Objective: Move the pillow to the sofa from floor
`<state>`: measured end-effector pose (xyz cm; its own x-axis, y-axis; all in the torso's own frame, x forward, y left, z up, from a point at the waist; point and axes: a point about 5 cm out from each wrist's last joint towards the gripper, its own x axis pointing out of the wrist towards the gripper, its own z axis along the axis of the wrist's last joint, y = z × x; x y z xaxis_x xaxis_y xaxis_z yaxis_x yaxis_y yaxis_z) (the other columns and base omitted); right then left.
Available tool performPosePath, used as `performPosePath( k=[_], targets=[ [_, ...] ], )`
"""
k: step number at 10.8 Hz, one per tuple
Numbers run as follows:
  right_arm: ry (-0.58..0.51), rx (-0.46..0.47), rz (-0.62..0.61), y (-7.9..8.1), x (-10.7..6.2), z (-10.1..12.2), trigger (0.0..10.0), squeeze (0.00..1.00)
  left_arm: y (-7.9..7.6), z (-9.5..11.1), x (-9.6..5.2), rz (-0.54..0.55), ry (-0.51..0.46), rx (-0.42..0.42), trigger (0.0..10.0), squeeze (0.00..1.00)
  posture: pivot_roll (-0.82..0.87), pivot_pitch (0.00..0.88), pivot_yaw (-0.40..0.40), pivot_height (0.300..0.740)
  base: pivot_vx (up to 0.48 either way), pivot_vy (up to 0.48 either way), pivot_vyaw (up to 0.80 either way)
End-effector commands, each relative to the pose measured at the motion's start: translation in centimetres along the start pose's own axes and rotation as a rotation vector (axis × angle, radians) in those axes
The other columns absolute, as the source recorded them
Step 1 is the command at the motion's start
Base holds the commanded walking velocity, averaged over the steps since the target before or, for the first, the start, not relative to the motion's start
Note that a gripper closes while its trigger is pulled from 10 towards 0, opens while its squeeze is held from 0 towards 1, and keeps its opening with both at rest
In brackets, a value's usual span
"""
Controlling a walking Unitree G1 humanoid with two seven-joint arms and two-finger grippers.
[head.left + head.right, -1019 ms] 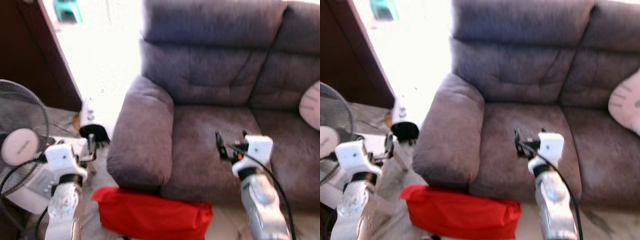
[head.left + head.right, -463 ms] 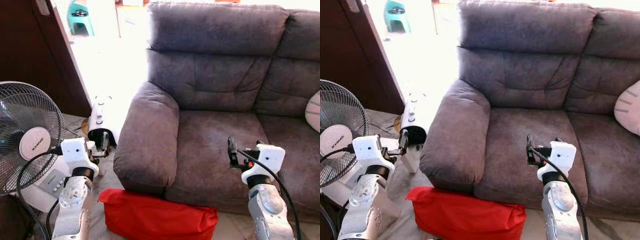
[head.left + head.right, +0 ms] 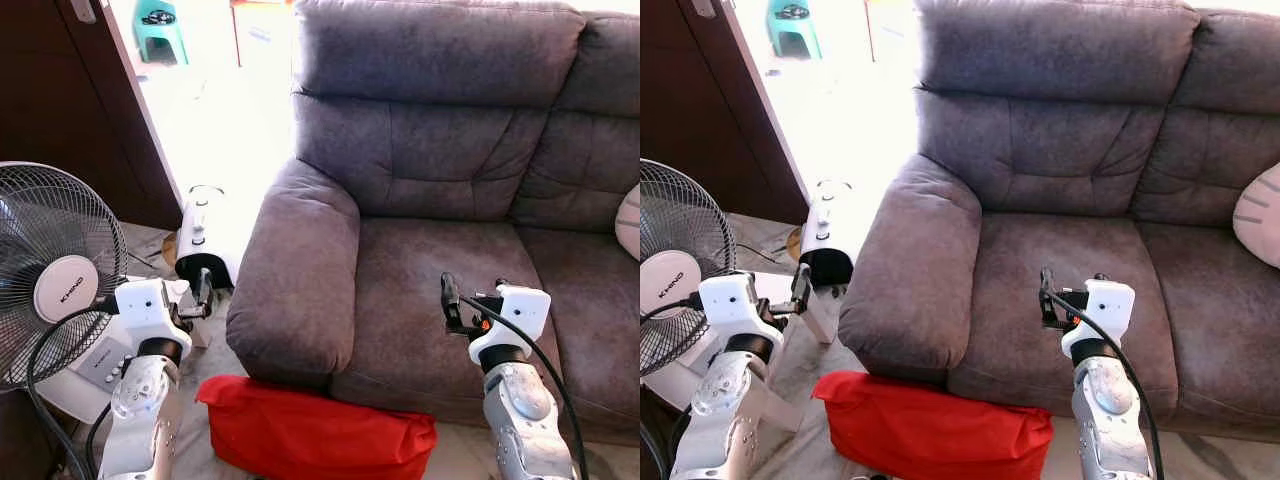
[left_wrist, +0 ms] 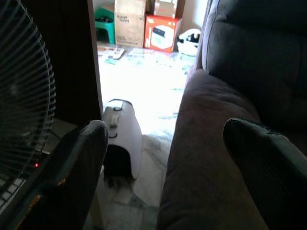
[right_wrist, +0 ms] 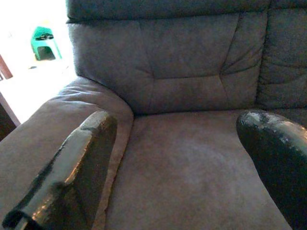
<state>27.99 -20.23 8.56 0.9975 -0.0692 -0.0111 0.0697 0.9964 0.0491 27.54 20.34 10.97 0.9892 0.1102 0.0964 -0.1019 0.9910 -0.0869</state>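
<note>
A red pillow (image 3: 315, 436) lies on the floor against the front of the grey sofa (image 3: 420, 180), below its left armrest (image 3: 295, 275). My left gripper (image 3: 204, 287) hangs open and empty beside that armrest, above and left of the pillow. My right gripper (image 3: 468, 302) is open and empty over the seat cushion (image 5: 192, 172), up and to the right of the pillow. In the left wrist view its two black fingers (image 4: 72, 172) frame the armrest (image 4: 206, 158).
A standing fan (image 3: 55, 275) is close on my left. A white appliance (image 3: 203, 240) sits on the floor by the armrest. A dark wooden door (image 3: 70, 100) stands at far left. A pale cushion (image 3: 1260, 215) rests on the sofa's right seat.
The camera has shifted and the blur is gone. Both arms stay raised with fingers open; the right gripper sits slightly further left. The pillow has not moved.
</note>
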Motion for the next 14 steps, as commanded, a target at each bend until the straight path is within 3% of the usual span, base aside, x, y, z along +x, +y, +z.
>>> performPosePath(
  k=[1,3,5,7,9,14],
  targets=[
    [0.013,0.002,-0.024,-0.6,-0.3,-0.2,10.0,0.0,0.4,-0.7,-0.4,0.012,0.039,-0.017,10.0,0.0,0.09,0.152,-0.021,0.74,0.0,0.0,0.0],
    [-0.014,0.003,-0.016,-0.4,-0.1,0.6,10.0,0.0,-0.4,-1.1,-0.2,-0.019,0.068,-0.026,10.0,0.0,0.07,0.209,-0.023,0.74,0.0,0.0,0.0],
    [-0.018,-0.017,-0.019,-0.7,-1.1,0.7,10.0,0.0,-0.6,-0.8,-0.5,-0.017,0.06,-0.03,10.0,0.0,0.06,0.256,-0.017,0.74,0.0,0.0,0.0],
    [-0.008,-0.021,-0.052,-1.7,-1.5,0.5,10.0,0.0,0.4,-0.9,-0.8,-0.001,0.07,0.005,10.0,0.0,0.07,0.256,-0.016,0.74,0.0,0.0,0.0],
    [-0.013,-0.012,-0.044,-1.2,-1.0,0.7,10.0,0.0,0.7,-0.3,-0.1,0.01,0.05,0.006,10.0,0.0,0.08,0.236,-0.018,0.74,0.0,0.0,0.0],
    [0.033,-0.004,-0.035,-1.0,-0.8,0.0,10.0,0.0,0.8,-0.4,-0.1,0.012,0.049,0.009,10.0,0.0,0.08,0.2,-0.014,0.74,0.0,0.0,0.0]
  ],
)
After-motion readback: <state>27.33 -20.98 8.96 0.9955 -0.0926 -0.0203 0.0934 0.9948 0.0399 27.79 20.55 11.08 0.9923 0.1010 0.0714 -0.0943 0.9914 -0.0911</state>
